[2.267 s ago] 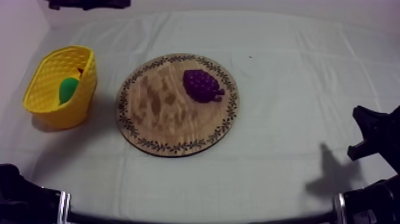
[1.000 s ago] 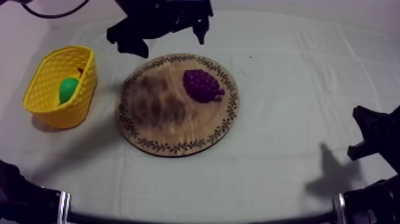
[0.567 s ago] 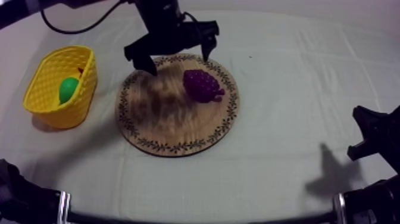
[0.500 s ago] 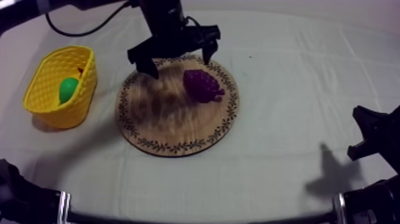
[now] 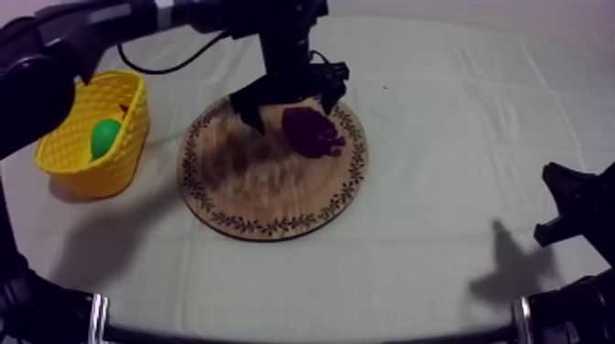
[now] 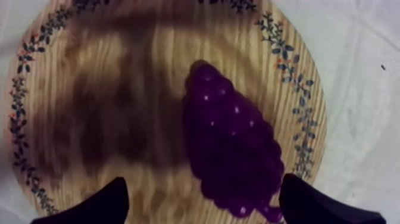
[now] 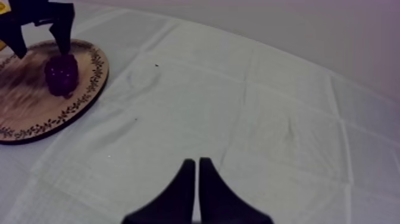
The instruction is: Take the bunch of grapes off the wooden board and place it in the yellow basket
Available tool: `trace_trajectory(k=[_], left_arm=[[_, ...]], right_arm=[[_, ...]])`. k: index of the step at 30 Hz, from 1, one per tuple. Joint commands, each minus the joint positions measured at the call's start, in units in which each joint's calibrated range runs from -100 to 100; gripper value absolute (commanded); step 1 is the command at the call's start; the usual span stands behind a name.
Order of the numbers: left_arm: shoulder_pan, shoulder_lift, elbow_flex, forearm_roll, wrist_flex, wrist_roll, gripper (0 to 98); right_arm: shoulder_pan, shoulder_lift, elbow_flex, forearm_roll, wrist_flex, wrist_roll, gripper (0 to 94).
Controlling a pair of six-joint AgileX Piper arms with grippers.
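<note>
Left wrist view: bunch of grapes (image 6: 232, 149) lies on the wooden board (image 6: 107, 107), off-centre toward the patterned rim. Left gripper (image 5: 293, 105) hangs over it with its fingers (image 6: 95, 205) spread wide and nothing between them. They straddle the bunch's wide end, one tip just beside it and the other well clear.

My call on doing this well:
- Centre over the bunch first, then drop straight.
- Close across the width, low on the body. The lumpy surface could squirt out of a high pinch.
- Lift clear of the rim before carrying it over.

Yellow basket (image 5: 110, 174) sits near the board on my left side, with a green pear (image 5: 105, 137) inside. Aim for the free space.

Grey-white cloth (image 7: 238, 101) is creased with fold lines, with a pale wall behind it. Right gripper (image 7: 196, 190) is parked low, fingers pressed together on nothing, well apart from the board.
</note>
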Motion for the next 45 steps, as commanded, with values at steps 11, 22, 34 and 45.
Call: trace_trajectory(k=[11, 22, 34, 45], left_arm=[[-0.35, 9.52, -8.55, 0.25, 1.26, -0.99, 95.4], [-0.72, 12.93, -12.45, 0.91, 3.22, -4.19, 89.5], [-0.65, 13.90, -13.72, 0.01, 3.49, -8.32, 58.0], [-0.33, 10.35, -11.58, -1.43, 3.49, -9.97, 36.0]], right_arm=[[-0.02, -0.01, -0.03, 0.01, -0.03, 0.02, 0.4], [-0.02, -0.01, -0.03, -0.03, -0.03, 0.02, 0.4], [-0.02, -0.01, -0.03, -0.04, -0.03, 0.02, 0.4], [-0.02, -0.01, -0.03, -0.04, -0.03, 0.02, 0.4]])
